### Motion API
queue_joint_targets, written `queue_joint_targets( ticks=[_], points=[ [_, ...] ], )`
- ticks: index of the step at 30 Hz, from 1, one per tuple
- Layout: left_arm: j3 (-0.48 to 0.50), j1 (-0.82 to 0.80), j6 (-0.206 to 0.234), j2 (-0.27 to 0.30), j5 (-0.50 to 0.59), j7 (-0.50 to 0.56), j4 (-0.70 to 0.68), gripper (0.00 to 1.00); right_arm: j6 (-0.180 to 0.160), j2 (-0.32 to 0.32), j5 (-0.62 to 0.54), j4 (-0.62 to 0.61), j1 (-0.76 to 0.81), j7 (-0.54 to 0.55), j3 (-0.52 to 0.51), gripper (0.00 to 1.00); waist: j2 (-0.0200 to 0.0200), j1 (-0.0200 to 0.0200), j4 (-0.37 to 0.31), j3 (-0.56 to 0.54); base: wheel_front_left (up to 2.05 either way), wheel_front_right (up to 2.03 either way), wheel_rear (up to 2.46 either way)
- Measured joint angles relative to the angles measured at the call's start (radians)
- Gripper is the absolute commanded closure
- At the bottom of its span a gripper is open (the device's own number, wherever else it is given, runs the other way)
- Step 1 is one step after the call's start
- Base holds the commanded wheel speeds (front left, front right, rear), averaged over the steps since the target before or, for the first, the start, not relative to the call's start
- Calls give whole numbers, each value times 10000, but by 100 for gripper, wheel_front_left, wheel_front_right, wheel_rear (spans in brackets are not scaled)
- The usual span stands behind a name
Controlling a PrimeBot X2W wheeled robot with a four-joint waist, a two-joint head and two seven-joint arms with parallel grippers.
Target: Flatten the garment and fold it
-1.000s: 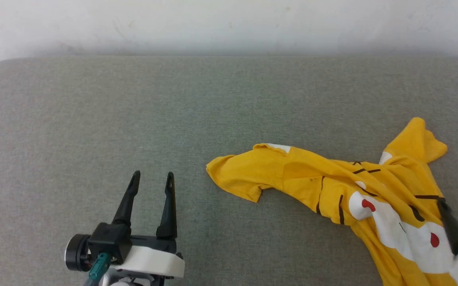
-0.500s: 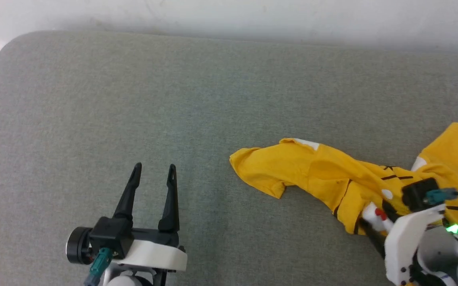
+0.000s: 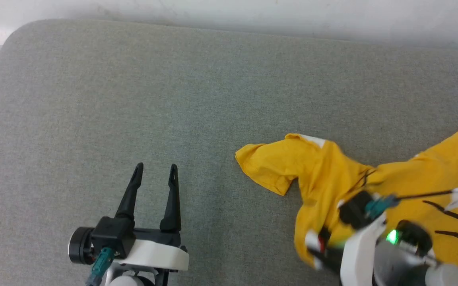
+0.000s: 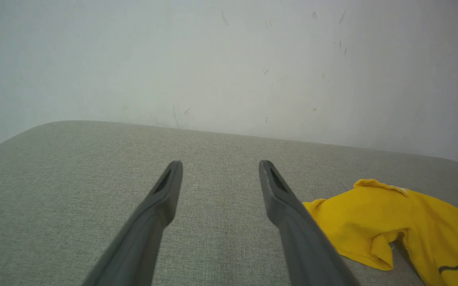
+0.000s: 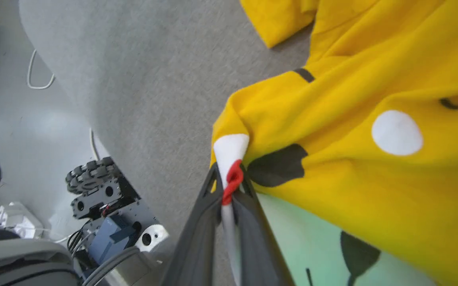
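Look from the head first. See the garment, a yellow shirt, bunched up on the right side of the grey tabletop, with one sleeve poking left. See the right tool down at the near edge of the garment, pinched shut on a bit of cloth. See the left tool far off to the left, spread wide, holding nothing.

Look along the left tool next. See two dark fingers wide apart over bare tabletop, with the garment off to the right, not touching.

Look along the right tool last. See it squeezed narrow on a fold of the garment, right at the white and red print. See the edge of the tabletop and the floor close by.

Guess the step: tugging the garment open to get it flat. To do it well, keep the pinch tight and pull slowly, away from the bunched part. Bring the left tool over to grab the loose sleeve, then pull both ways to smooth the wrinkles. Stay back from the tabletop's edge to stop a slide down to the floor. Watch that small pinch: easy to lose with a hard yank.
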Motion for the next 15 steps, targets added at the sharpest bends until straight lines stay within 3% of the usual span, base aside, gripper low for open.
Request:
queue_joint_targets(
  ticks=[3,6,7,8,9,15],
  points=[
    [-90,-7,2,-4,-6,0,19,0,2,-681,955,-420,801,1271,715,100,0,-1,0,46,0,0,0],
    [-142,-38,4,-2,-96,0,46,0,0,-1448,1289,-395,1436,2240,759,100,0,-2,19,70,0,0,0],
    [-144,-41,4,-2,-104,0,52,0,0,-1597,1427,-380,1570,2452,696,85,0,-1,16,75,0,0,0],
    [-150,-44,4,-2,-104,0,69,0,0,-1664,1476,-391,1672,2522,616,56,0,-1,15,76,0,0,0],
    [-151,-47,4,-4,-104,0,92,0,0,-1714,1436,-414,1697,2516,541,0,0,-1,16,73,0,0,0],
    [-111,-47,4,-2,-104,0,211,0,0,-1287,1160,-802,1470,1164,-272,0,0,-2,-40,-53,0,0,0]
  ],
)
